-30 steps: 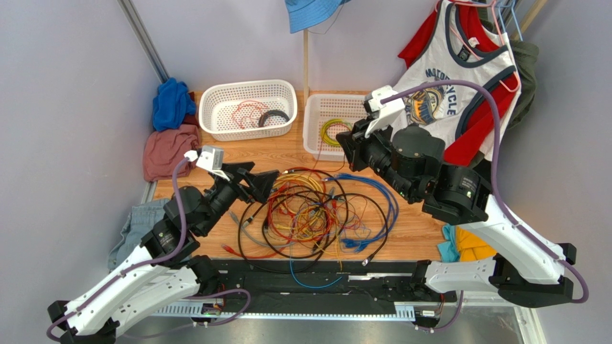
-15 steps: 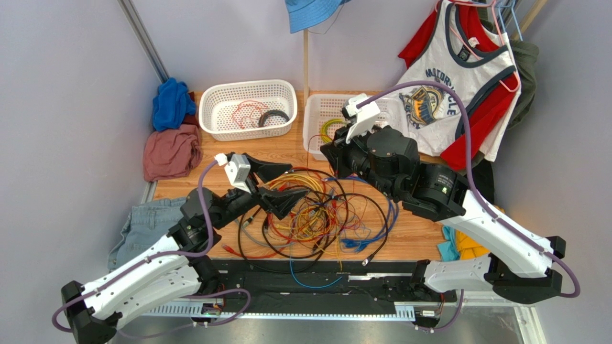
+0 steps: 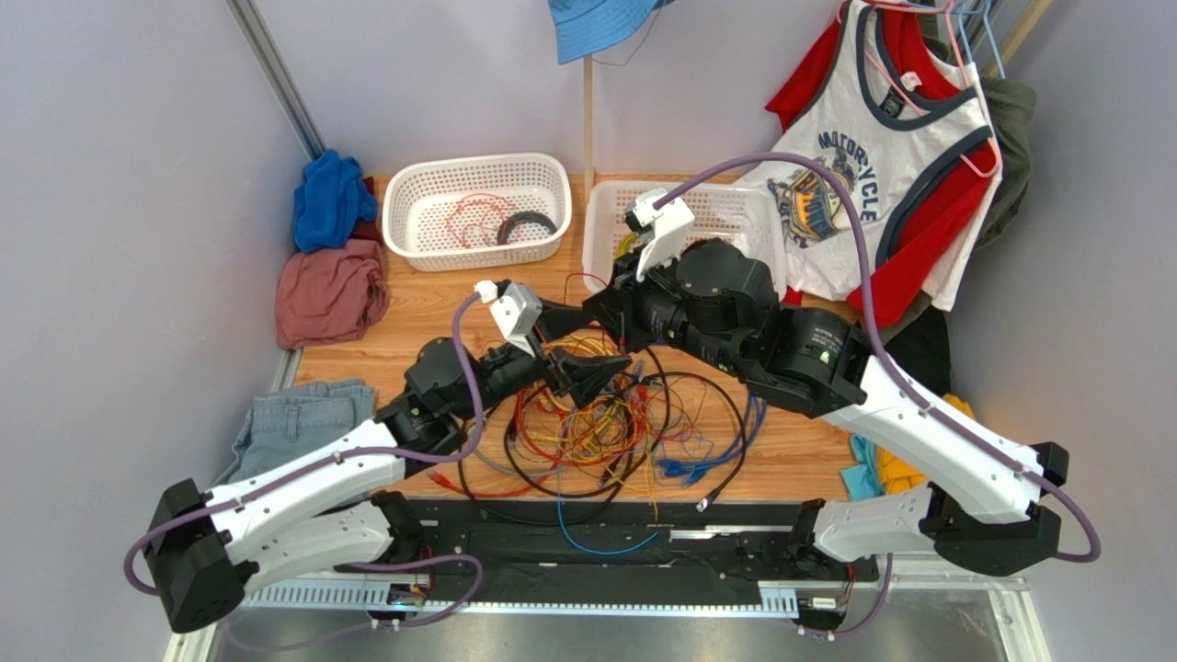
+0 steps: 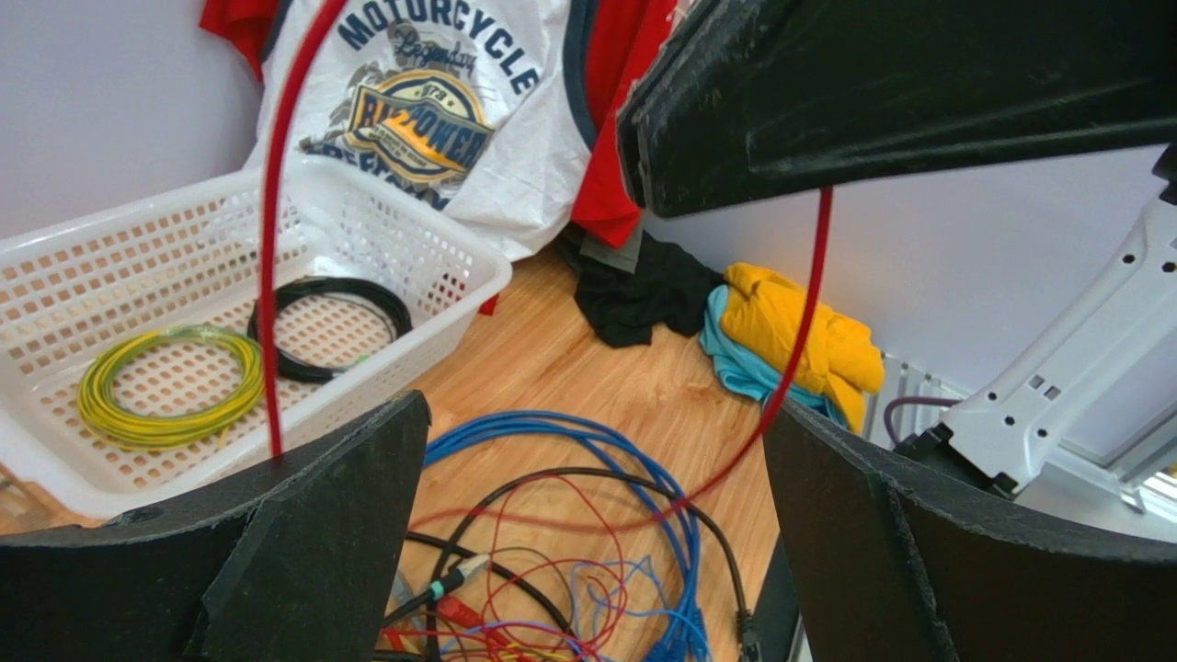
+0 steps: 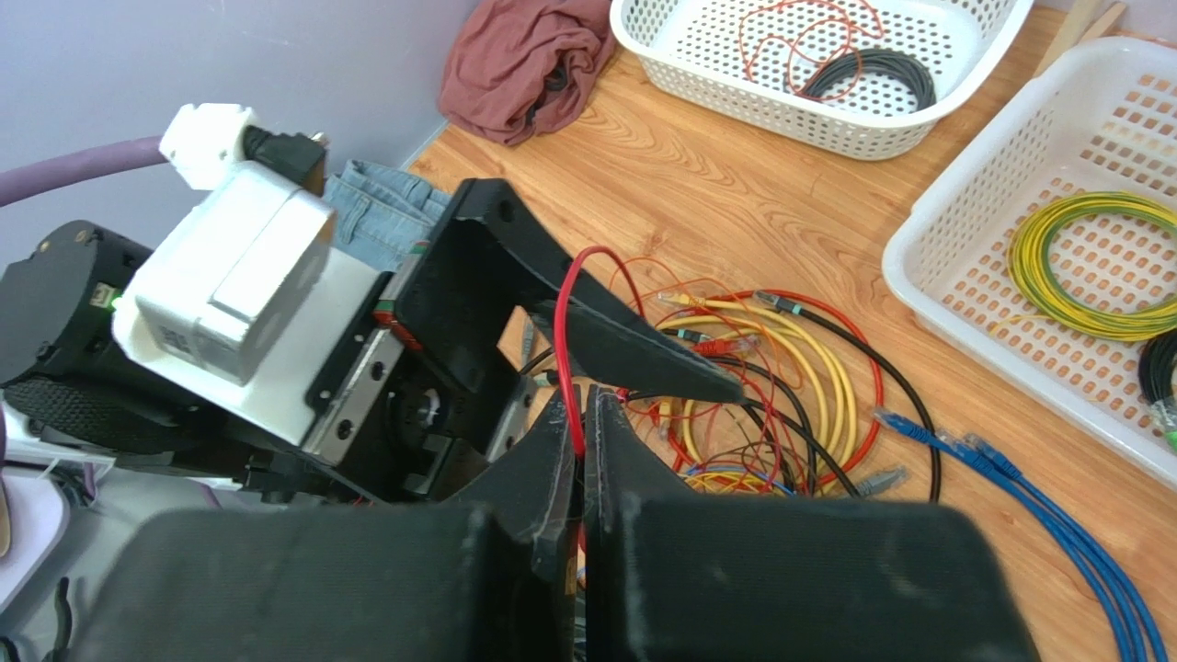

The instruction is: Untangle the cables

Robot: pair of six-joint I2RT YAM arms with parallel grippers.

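Observation:
The cables (image 3: 608,414) lie in a loose tangle of black, red, yellow, orange and blue loops mid-table. My right gripper (image 5: 580,400) hovers over the tangle's far side, shut on a thin red cable (image 5: 561,345) that rises in an arch from the pile. My left gripper (image 3: 587,352) is wide open right in front of the right gripper (image 3: 618,311). In the left wrist view the red cable (image 4: 271,276) hangs between the fingers of the left gripper (image 4: 594,414), touching neither. Blue and black loops (image 4: 649,469) lie on the wood below.
A white basket (image 3: 415,186) at the back holds a red wire and a black coil. A second basket (image 3: 597,248) holds a yellow-green coil (image 4: 166,386) and a black one. Cloths (image 3: 329,255) sit back left, jeans (image 3: 276,421) left, shirts (image 3: 857,166) hang right.
Both arms have swung in over the tangle: the left gripper forward and right, the right gripper left and towards it. They now meet tip to tip, the right still shut.

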